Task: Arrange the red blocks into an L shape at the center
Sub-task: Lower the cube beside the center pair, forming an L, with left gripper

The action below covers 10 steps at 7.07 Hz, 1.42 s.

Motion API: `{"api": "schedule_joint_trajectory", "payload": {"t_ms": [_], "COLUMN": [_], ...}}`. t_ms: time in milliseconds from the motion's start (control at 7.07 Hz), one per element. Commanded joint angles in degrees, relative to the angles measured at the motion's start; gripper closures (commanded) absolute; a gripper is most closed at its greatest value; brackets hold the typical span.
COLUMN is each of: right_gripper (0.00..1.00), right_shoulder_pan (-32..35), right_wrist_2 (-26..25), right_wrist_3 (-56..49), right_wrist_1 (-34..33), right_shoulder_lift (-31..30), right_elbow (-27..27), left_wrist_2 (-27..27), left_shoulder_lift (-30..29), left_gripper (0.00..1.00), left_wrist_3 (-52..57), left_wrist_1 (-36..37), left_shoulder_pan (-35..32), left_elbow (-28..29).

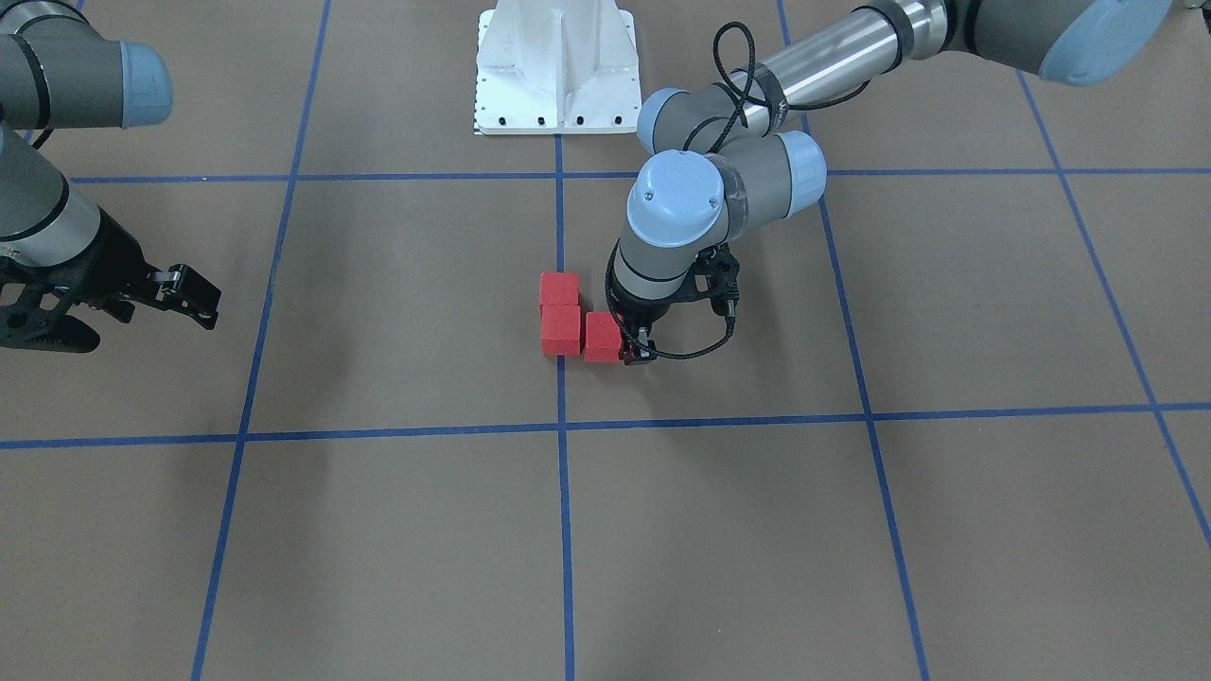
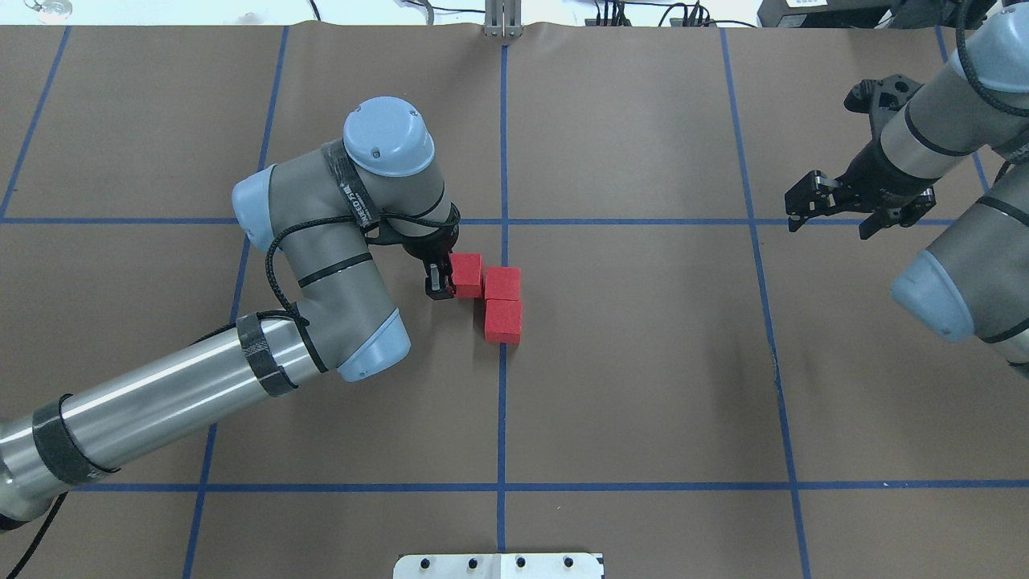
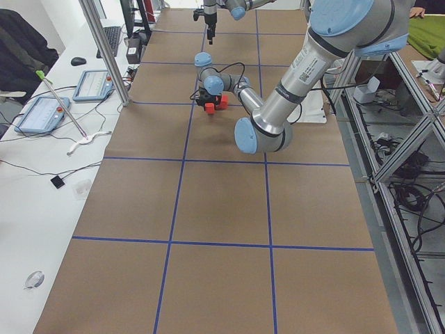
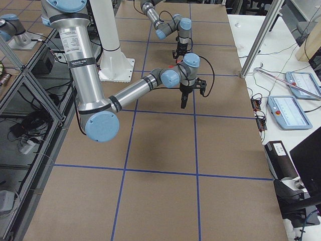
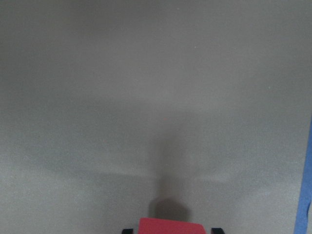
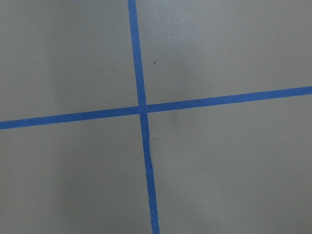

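Left gripper (image 2: pixel 440 283): clamped on one matte, plain-faced red cube (image 2: pixel 467 275), flush against the other two red blocks (image 2: pixel 502 301) lined along the blue tape line (image 2: pixel 502 418) at the center (image 2: pixel 563 305), an L on smooth brown surface. Right gripper (image 2: pixel 832 219): hung spread wide, well apart.

table (image 2: pixel 643 362): brown, blue tape grid (image 2: pixel 501 418) | side bench (image 3: pixel 28 209): white, tablets (image 3: pixel 43 115), keyboard (image 3: pixel 111 38) | frame: aluminium posts (image 3: pixel 106 52)

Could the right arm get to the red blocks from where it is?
Probably yes: only bare table lies between the right gripper and the blocks, and the left gripper sits on their far side.
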Motion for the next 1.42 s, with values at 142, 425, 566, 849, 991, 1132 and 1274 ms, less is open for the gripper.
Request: {"api": "schedule_joint_trajectory", "payload": {"t_ms": [142, 425, 566, 849, 991, 1132, 1274], "right_gripper": [0.00, 0.00, 0.00, 0.00, 0.00, 0.00, 0.00], "right_shoulder_pan": [0.0, 0.0, 0.0, 0.0, 0.0, 0.0, 0.0], "right_wrist_2": [0.0, 0.0, 0.0, 0.0, 0.0, 0.0, 0.0], "right_wrist_3": [0.0, 0.0, 0.0, 0.0, 0.0, 0.0, 0.0], "right_wrist_1": [0.0, 0.0, 0.0, 0.0, 0.0, 0.0, 0.0], "right_shoulder_lift": [0.0, 0.0, 0.0, 0.0, 0.0, 0.0, 0.0], "right_elbow": [0.0, 0.0, 0.0, 0.0, 0.0, 0.0, 0.0], "left_wrist_2": [0.0, 0.0, 0.0, 0.0, 0.0, -0.1, -1.0], "left_shoulder_lift": [-0.3, -0.4, -0.3, -0.3, -0.3, -0.3, -0.3], "left_gripper": [1.00, 1.00, 1.00, 1.00, 1.00, 1.00, 1.00], "left_wrist_3": [-0.2, -0.3, -0.4, -0.2, -0.2, -0.2, -0.2], "left_wrist_1": [0.0, 0.0, 0.0, 0.0, 0.0, 0.1, 0.1], "left_shoulder_pan": [0.4, 0.5, 0.7, 1.0, 1.1, 1.1, 1.1], "left_elbow": [0.6, 0.6, 0.6, 0.5, 0.5, 0.3, 0.1]}}
